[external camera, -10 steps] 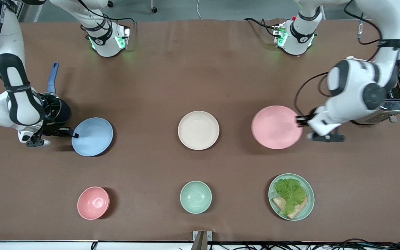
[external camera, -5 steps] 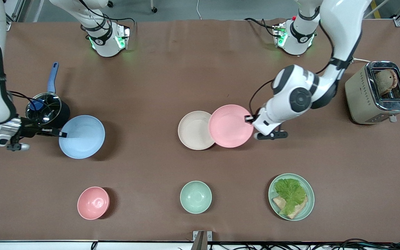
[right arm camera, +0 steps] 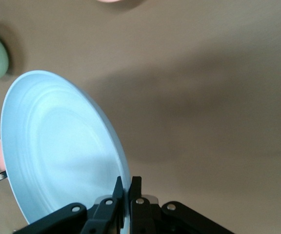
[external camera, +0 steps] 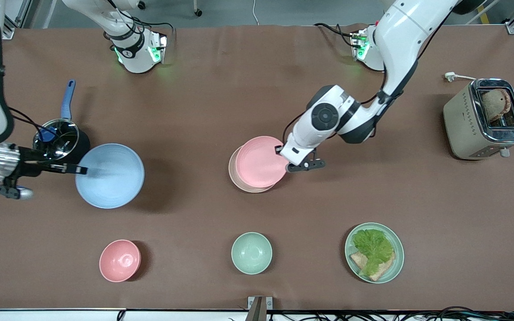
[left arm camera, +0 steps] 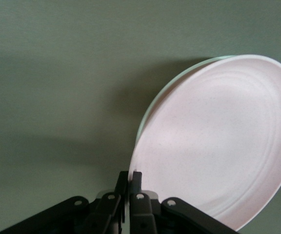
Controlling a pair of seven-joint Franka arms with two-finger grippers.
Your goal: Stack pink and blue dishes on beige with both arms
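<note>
The pink plate [external camera: 260, 161] [left arm camera: 218, 141] hangs just over the beige plate [external camera: 235, 174] at the table's middle, covering most of it; only a crescent of beige rim shows. My left gripper [external camera: 280, 150] [left arm camera: 130, 176] is shut on the pink plate's rim. The blue plate [external camera: 110, 176] [right arm camera: 57, 146] is held up in the air over the right arm's end of the table, beside the saucepan. Its rim sits pinched in my right gripper [external camera: 81, 170] [right arm camera: 129, 183], which is shut.
A dark saucepan [external camera: 59, 139] with a blue handle stands by the right gripper. Nearer the camera stand a pink bowl [external camera: 120, 260], a mint-green bowl [external camera: 251, 253] and a green plate [external camera: 394, 263] with lettuce and bread. A toaster [external camera: 484, 118] stands at the left arm's end.
The left arm carried the pink plate from the left arm's end of the table to over the beige plate. The right gripper lifted the blue plate off the table.
</note>
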